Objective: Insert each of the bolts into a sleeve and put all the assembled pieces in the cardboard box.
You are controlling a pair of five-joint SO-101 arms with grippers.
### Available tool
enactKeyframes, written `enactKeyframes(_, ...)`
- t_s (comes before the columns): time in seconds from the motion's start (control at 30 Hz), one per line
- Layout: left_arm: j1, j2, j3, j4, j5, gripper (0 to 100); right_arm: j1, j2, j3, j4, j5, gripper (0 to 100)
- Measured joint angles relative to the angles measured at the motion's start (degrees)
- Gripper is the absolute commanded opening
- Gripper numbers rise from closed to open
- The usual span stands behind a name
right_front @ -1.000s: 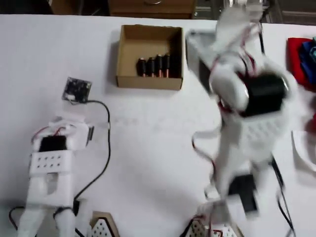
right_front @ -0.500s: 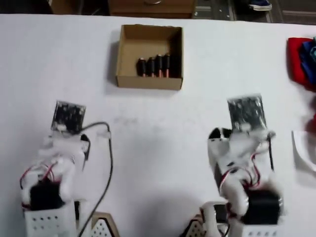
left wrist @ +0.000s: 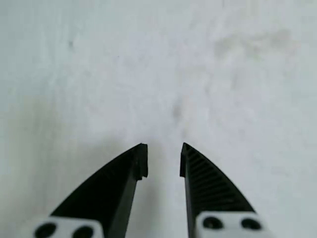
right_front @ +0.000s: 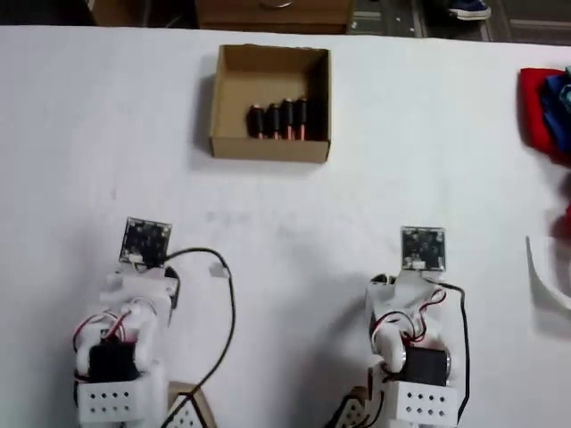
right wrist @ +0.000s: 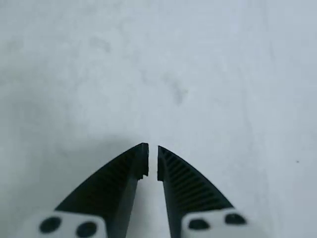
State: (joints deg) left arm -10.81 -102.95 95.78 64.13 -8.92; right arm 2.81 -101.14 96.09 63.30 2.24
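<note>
Cardboard box (right_front: 234, 80): stood at the far side of the table (right_front: 357, 178), assembled pieces (right_front: 278, 119) lined up inside.
Left gripper (left wrist: 164, 161): jaws slightly parted, held nothing.
Right gripper (right wrist: 152, 161): apparently closed, only a slit showed.

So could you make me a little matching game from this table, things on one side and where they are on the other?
1 assembled pieces
2 cardboard box
3 red cloth
4 left hand

A right edge of the table
B far side of the table, middle
C in a row inside the box
D over bare table, holding nothing

Pairs: 1-C, 2-B, 3-A, 4-D
</note>
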Motion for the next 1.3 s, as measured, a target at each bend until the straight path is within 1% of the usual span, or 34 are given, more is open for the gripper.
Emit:
enactKeyframes(0.1,3.2,0.0,0.0,0.7,1.2,13,-0.4,0.0,0.4,1.1,-1.2,2.0)
enactKeyframes(0.2,5.5,0.0,0.0,2.5,0.4,13,-1.1,0.0,0.4,4.6,0.8,2.0)
enactKeyframes(0.3,5.8,0.0,0.0,5.7,0.4,13,-1.2,0.0,0.4,7.6,3.6,2.0)
enactKeyframes(0.43,6.0,0.0,0.0,9.0,2.4,13,-1.2,0.0,0.4,8.2,4.5,2.0)
enactKeyframes(1.3,6.0,0.0,0.0,9.2,2.5,13,-1.2,0.0,0.4,8.4,4.8,2.0)
